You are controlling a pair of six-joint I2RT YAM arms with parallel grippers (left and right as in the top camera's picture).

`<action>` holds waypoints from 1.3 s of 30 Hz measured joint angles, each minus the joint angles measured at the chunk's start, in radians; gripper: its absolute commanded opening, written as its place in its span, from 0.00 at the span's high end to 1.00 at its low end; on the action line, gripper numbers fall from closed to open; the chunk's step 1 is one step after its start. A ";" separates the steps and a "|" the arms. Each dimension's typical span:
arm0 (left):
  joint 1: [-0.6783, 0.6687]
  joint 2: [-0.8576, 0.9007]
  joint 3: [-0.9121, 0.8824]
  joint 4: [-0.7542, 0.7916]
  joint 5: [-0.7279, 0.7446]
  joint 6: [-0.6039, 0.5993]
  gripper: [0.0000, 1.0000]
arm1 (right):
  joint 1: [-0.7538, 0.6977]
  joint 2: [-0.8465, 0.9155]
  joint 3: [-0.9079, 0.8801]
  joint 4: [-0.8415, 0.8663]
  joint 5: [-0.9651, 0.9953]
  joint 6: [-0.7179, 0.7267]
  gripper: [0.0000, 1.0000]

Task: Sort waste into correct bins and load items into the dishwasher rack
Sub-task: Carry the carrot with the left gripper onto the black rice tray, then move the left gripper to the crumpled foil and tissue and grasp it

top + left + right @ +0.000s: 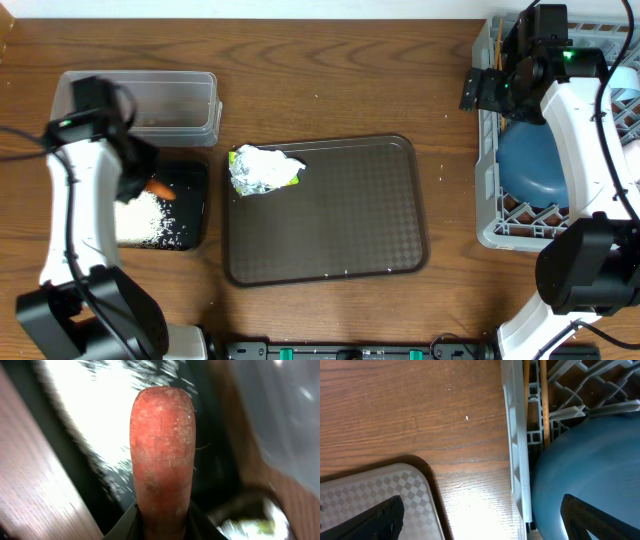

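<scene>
Closest to me on the left, the black tray (190,186) sits on the table (350,70) with rice (150,222) heaped over its near half. My left claw (140,183) is clenched on the carrot (161,187), which it holds over the far part of that tray. On the left wrist view the carrot sticks out past the claw (162,527) above the rice (100,415). I cannot tell whether its tip touches anything.

Beside the black tray lies the brown tray (340,225), and the crumpled wrapper (262,170) rests in its far left corner. Beyond the black tray, just beside it, stands the clear tub (185,100).

On my right, the rack (490,215) holds the dark-blue bowl (535,165). My right claw (480,92) is released, with its fingers spread wide and nothing between them, and it hovers at the rack's left wall (517,460). Its camera shows the bowl's rim just inside that wall. Farther back, the chopsticks (543,405) lie inside the rack along the same wall.
</scene>
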 measured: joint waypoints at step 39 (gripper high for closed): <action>-0.068 -0.157 -0.056 0.069 0.343 0.175 0.01 | 0.000 0.000 0.000 0.000 0.000 0.000 0.01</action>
